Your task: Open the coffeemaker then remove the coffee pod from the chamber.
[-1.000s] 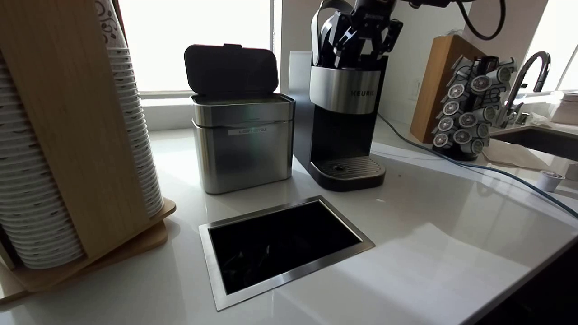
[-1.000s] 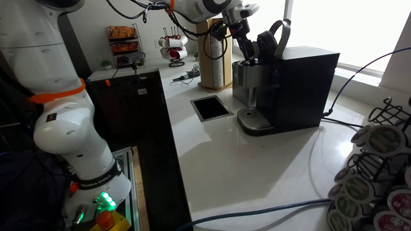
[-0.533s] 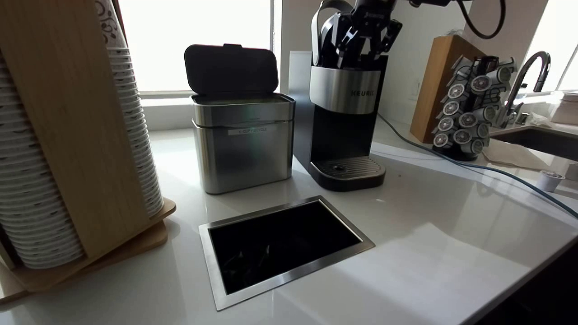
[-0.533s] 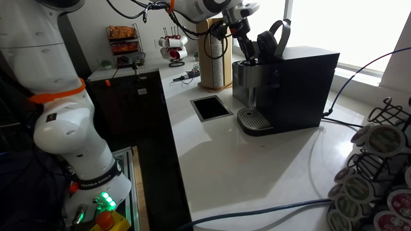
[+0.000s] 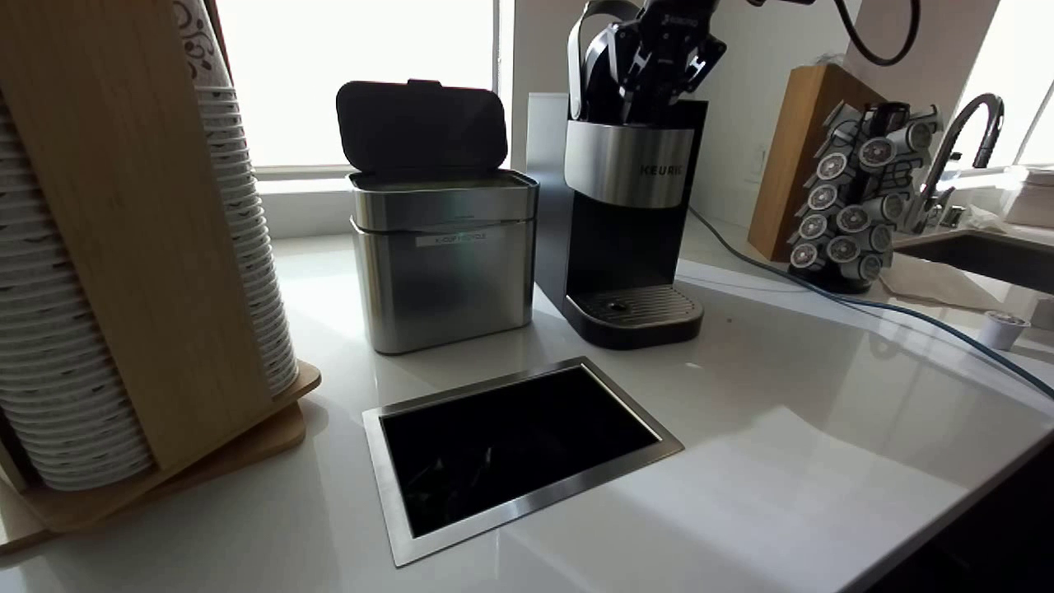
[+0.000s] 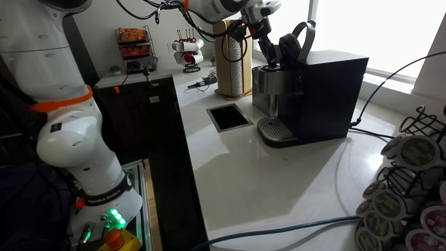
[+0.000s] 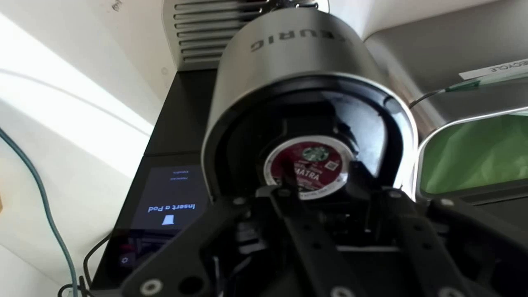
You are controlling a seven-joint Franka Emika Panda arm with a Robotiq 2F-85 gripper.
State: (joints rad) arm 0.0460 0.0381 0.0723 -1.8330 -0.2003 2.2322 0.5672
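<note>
A: First lots?
B: Tabletop (image 6: 240,184), white, glossy. Robot arm (image 6: 73,136), one, white, extended over the tabletop.
A: Third?
B: Coffeemaker (image 6: 324,101), one, black and steel, marked KEURIG, standing on the tabletop; lid (image 6: 290,46) raised.
A: Alongside?
B: Steel bin (image 5: 449,284), one, labelled RECYCLE, just beside the coffeemaker; bin cover (image 5: 422,128) upright.
A: Next down?
B: Claw (image 7: 324,175), one, black, pointing down at the open chamber (image 7: 243,142); fingers (image 7: 303,229) standing apart.
A: Smaller still?
B: Screen (image 7: 165,196), lit, reading "Insert a Pod", upside down in the wrist view.
A: Smallest?
B: Coffee pod (image 7: 311,165), one, dark red label, pale rim, seated in the chamber.
A: Gripped?
B: Cannot tell whether the fingers touch it.
</note>
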